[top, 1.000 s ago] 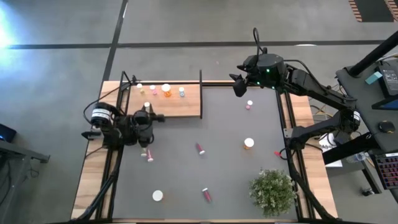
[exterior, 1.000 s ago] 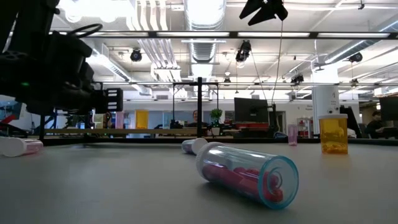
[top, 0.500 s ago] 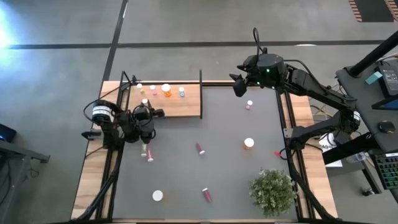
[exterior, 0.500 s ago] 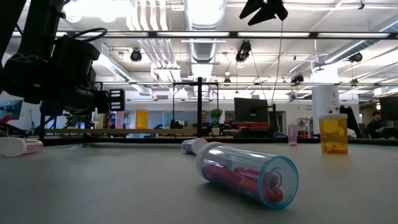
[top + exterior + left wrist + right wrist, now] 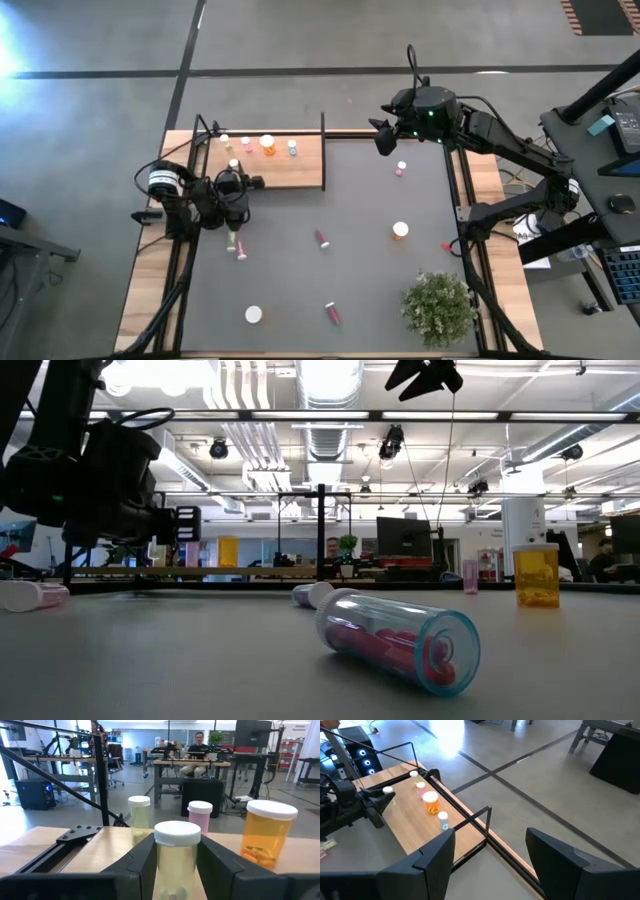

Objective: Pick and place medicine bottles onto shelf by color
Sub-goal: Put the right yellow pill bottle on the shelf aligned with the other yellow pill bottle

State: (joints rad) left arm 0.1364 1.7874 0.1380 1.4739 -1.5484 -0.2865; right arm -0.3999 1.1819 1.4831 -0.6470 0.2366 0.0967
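Holding: we've got the left tool (image 5: 175,865) clamped on a pale yellow bottle (image 5: 176,857) by its body, upright, at the shelf (image 5: 290,172) edge, left of frame.
Feel: light, hard, slick plastic, we'd guess; mid-body grip suits.
Neighbours: orange bottle (image 5: 267,840), pink bottle (image 5: 200,818) close ahead.
Right tool (image 5: 384,138): spread, empty, upper right.

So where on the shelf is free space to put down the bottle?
The shelf is bare toward its right end, past the small bottle. The back left, around the orange bottle, is crowded.
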